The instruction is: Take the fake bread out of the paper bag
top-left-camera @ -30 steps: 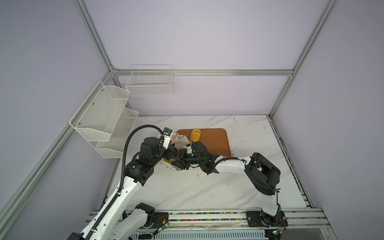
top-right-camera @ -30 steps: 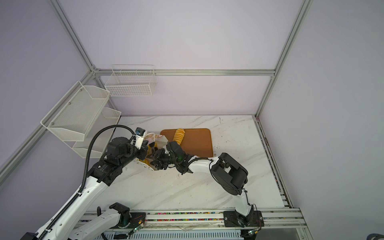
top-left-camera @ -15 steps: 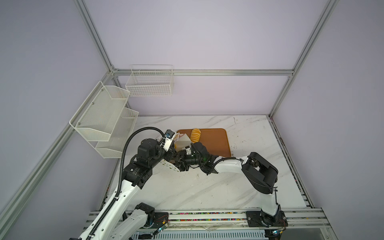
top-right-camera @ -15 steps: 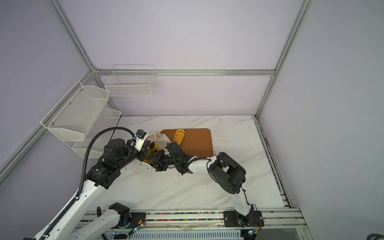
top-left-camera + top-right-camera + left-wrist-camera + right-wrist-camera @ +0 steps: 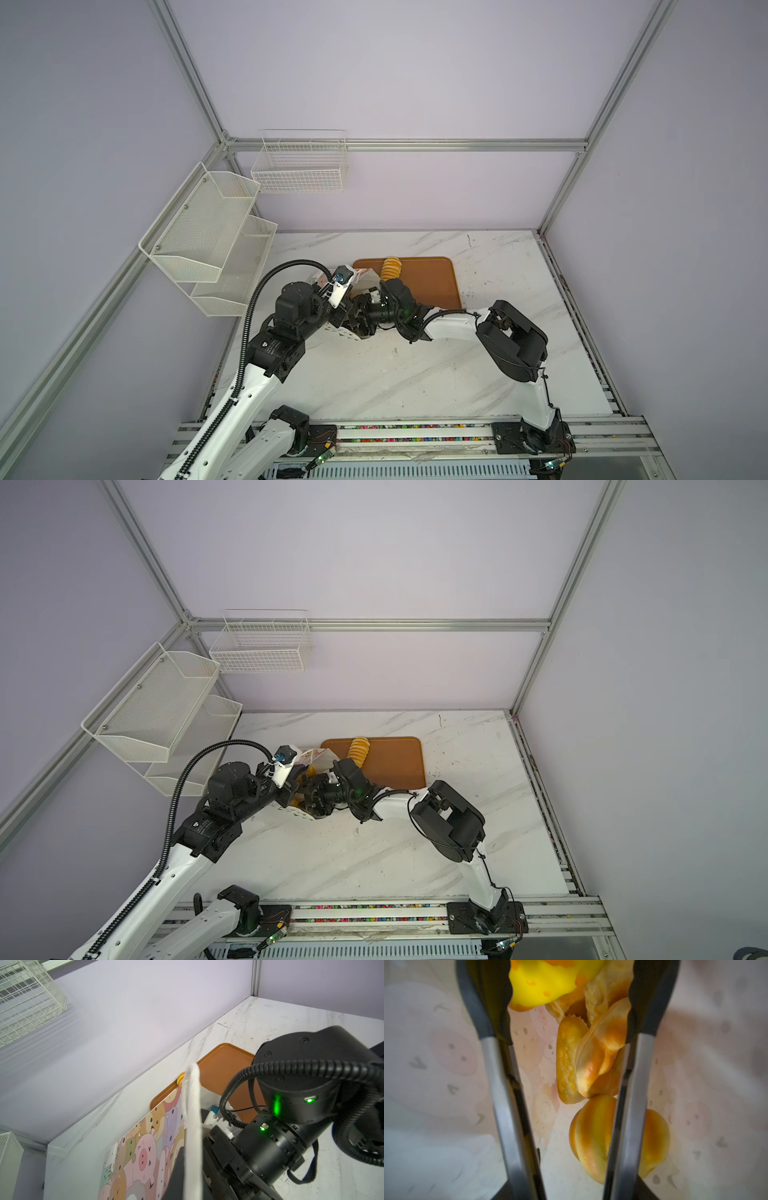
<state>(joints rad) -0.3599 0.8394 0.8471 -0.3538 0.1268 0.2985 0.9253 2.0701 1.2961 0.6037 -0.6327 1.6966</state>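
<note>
While the white paper gift bag [image 5: 362, 277], printed with pastel cartoon animals, is being held up over the white marble-patterned surface [image 5: 415, 374], both arms are meeting at its mouth. The left pincer [image 5: 337, 316] is holding itself closed at the bag's rim, where the fuzzy white cord handle [image 5: 192, 1118] is rising past its black finger. Whether cord or paper is being nipped is hard to tell.

The right pincer [image 5: 569, 1001] is sitting inside the bag. Its long fingers [image 5: 500, 1088], brushed metal with dark scalloped rubbery tips, are standing apart and clamping nothing. Between them toy pastries are crowding the bag's far end: a smooth glossy bright-yellow piece [image 5: 542, 982], a golden folded pastry with flaky layers [image 5: 596, 1059] and a plump ridged golden bun [image 5: 591, 1136], which one finger is partly covering.

Thin paper walls are closing in on both sides, giving the fingers little sideways room. One ridged golden-yellow long roll [image 5: 391, 269] is lying outside the bag, by the rear edge of the flat orange-brown tray with rounded corners [image 5: 428, 278], just behind the bag. The tray's smooth face is stretching open to the right, and wide marble is lying open in front.

In both top views the black wrists are hiding most of the bag, so only a printed corner and a strip of its lower edge are showing. The right fingertips are running off the wrist view's edge, and the pastries deeper in are overlapping too much to count.
</note>
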